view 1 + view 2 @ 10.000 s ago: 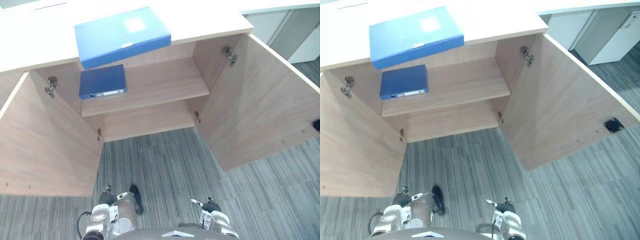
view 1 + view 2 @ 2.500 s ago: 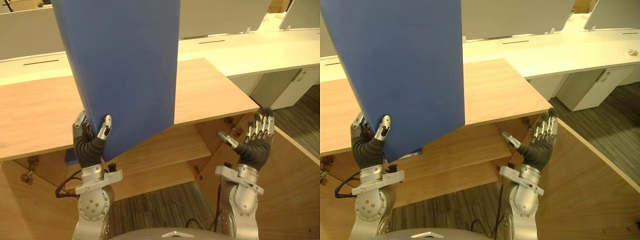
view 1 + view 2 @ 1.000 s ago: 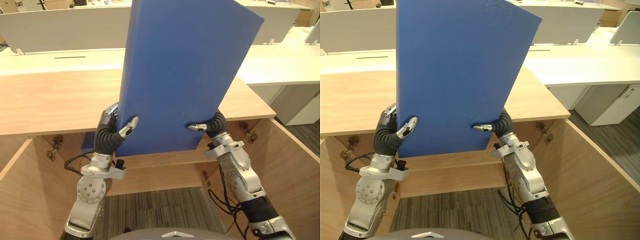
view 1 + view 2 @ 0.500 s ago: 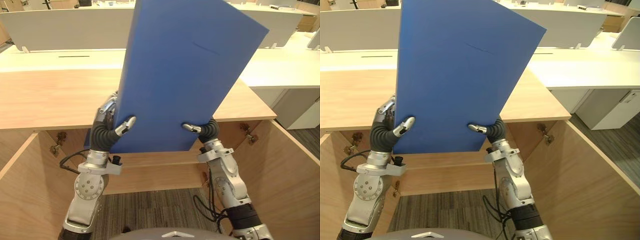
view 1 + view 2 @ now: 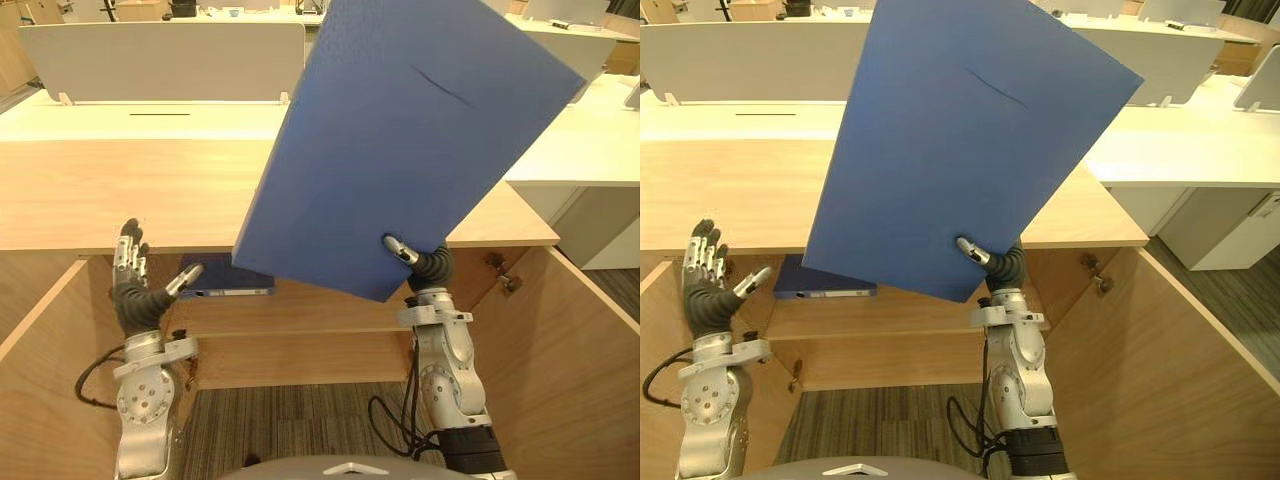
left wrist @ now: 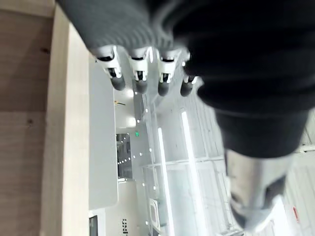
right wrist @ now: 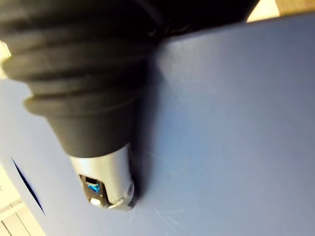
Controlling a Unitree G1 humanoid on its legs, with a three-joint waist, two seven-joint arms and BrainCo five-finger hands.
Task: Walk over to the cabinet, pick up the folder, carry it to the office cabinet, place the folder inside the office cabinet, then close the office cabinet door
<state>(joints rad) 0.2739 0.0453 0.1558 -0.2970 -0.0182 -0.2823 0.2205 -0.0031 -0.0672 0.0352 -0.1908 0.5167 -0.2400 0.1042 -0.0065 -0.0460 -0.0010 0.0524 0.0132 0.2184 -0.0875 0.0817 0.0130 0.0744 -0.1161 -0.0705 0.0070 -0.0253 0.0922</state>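
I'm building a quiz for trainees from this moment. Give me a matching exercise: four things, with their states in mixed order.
Things:
1. large blue folder
2. dark folder
3. left hand
4. right hand

States:
a. open, holding nothing
b. lying on the cabinet shelf
c. tilted in the air
d. pinching the large folder's lower corner

Pairs: 1-c, 2-b, 3-a, 4-d

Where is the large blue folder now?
Eye views: the folder is held tilted in the right hand, above the cabinet top; the left hand is open, clear of it.
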